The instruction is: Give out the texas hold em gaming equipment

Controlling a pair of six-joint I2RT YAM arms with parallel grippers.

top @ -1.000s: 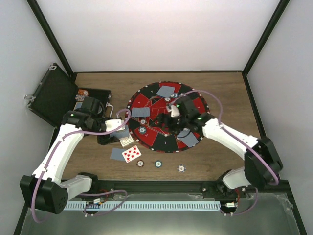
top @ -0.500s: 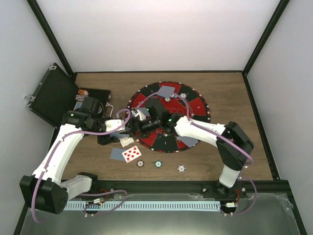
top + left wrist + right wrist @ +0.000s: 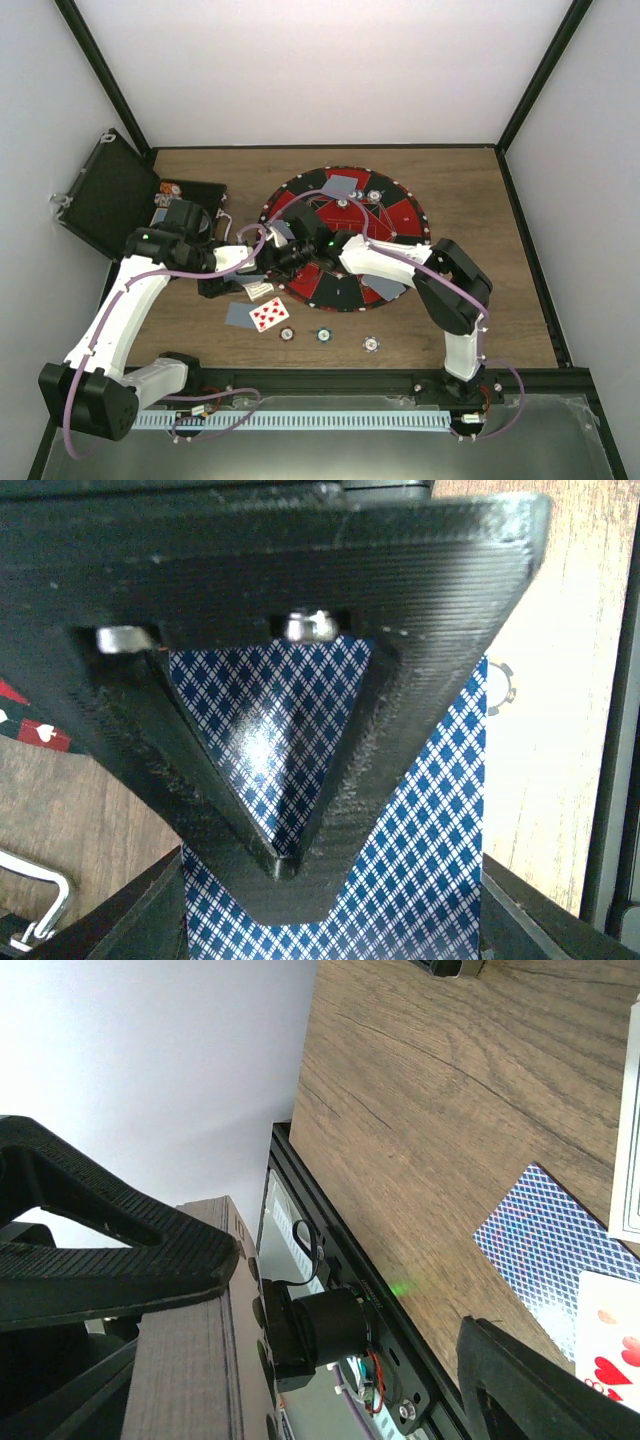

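The left pincer [image 3: 280,865] has its two black, ribbed fingers partly open with the tips apart. A glossy card back [image 3: 420,820] printed in blue diamonds lies between them. Whether it is actually pinched, I cannot tell. The right pincer [image 3: 350,1295] is spread wide with the card pack between its fingers, and it reaches across to just beside the left one.

Nearer the front of the bench [image 3: 470,180] lie two cards touching each other: a face-down card [image 3: 240,314] and a face-up card [image 3: 269,313] with red pips. Three round chips [image 3: 323,335] sit in a row closer to the front edge, apart from one another.

The round mat [image 3: 400,215] is made up of red and black wedges. It carries at least three grey-blue cards, plus a few more chips too small to count surely.

A black case [image 3: 110,195] stands open at the far left corner, with chips inside. The bench is brown wood grain — white walls and black frame posts surround it.
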